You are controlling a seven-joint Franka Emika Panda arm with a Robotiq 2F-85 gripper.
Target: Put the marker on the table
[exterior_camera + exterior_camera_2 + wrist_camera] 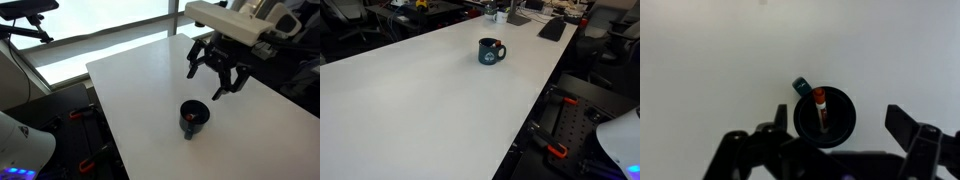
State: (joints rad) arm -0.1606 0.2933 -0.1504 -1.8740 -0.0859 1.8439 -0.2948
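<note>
White tabletop dominates the scene: the table [140, 90], a big rectangular slab w/ a plain smooth top, fills both exterior views. Windows [90, 30] run behind it in an exterior view. At its far end in an exterior view are cluttered desks, office chairs & what looks like a keyboard [552, 28]. Centre of attention is the dark teal cup [193, 118], upright on the table, nearer the middle than either long edge. The marker [820, 102], slim w/ a red end, stands inside the cup, leaning on the inner wall, red end poking just over the rim; it is not on the tabletop itself. A white print [488, 57] shows on the cup's side in an exterior view, w/ a speck of red at the mouth. The gripper [214, 82] hangs above the table at the end of the white arm [225, 20], near the cup but clear of it, higher up & off to one side. Jaws are spread wide apart, nothing between them, touching neither cup nor marker. Wrist view looks approx. straight down: the cup's mouth sits between the two dark fingers [908, 125] low in frame, marker visible inside. A small dark-teal piece [800, 86] juts out at the cup's rim; poss. the handle, can't tell for sure. Red-and-black gear [555, 150] sits on a black stand beside the table's long edge.
</note>
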